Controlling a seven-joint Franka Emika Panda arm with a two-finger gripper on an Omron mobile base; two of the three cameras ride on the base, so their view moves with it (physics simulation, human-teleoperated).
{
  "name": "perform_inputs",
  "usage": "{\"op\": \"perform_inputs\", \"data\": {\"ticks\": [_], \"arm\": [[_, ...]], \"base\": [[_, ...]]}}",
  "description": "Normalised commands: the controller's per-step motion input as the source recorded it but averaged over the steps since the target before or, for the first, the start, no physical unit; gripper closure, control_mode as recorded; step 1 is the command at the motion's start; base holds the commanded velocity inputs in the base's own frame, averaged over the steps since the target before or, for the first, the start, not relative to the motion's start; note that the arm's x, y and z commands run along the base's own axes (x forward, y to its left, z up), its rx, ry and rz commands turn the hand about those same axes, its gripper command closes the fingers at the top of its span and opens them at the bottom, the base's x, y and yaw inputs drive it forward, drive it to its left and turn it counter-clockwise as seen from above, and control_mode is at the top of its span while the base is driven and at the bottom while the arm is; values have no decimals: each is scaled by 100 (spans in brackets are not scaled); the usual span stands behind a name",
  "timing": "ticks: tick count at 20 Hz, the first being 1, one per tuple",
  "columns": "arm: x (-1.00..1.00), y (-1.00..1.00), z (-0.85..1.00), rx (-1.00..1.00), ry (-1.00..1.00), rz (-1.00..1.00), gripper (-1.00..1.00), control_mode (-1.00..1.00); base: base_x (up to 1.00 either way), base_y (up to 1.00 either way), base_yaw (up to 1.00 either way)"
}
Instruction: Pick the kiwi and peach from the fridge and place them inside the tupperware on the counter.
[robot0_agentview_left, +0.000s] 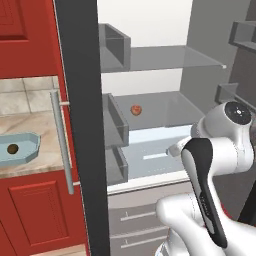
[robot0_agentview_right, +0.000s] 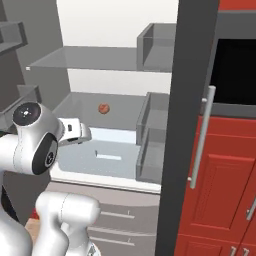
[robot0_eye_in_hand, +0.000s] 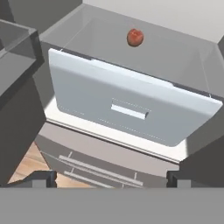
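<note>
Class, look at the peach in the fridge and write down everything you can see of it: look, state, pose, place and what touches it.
The peach is a small, round, orange-red fruit with a smooth, slightly mottled skin and a darker dimple facing the hand view. It looks whole. It sits alone on a grey fridge shelf toward the back, above the pale drawer, resting only on the shelf surface. Nothing else touches it: the gripper is open, well short of it and empty.
</note>
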Motion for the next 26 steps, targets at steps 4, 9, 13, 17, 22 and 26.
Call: {"op": "perform_inputs", "data": {"ticks": [4, 9, 13, 17, 22, 26], "arm": [[0, 0, 0, 0, 0, 0, -100, 100], [40, -2, -12, 0, -2, 0, -100, -100], [73, 0, -22, 5, -4, 0, -100, -100], [83, 0, -24, 9, -3, 0, -100, -100], [77, 2, -15, 5, 0, 0, -100, -100], [68, 7, -12, 0, 0, 0, -100, -100]], "base": [[60, -12, 0], [22, -2, 0], [0, 0, 0], [0, 0, 0], [0, 0, 0], [0, 0, 0]]}}
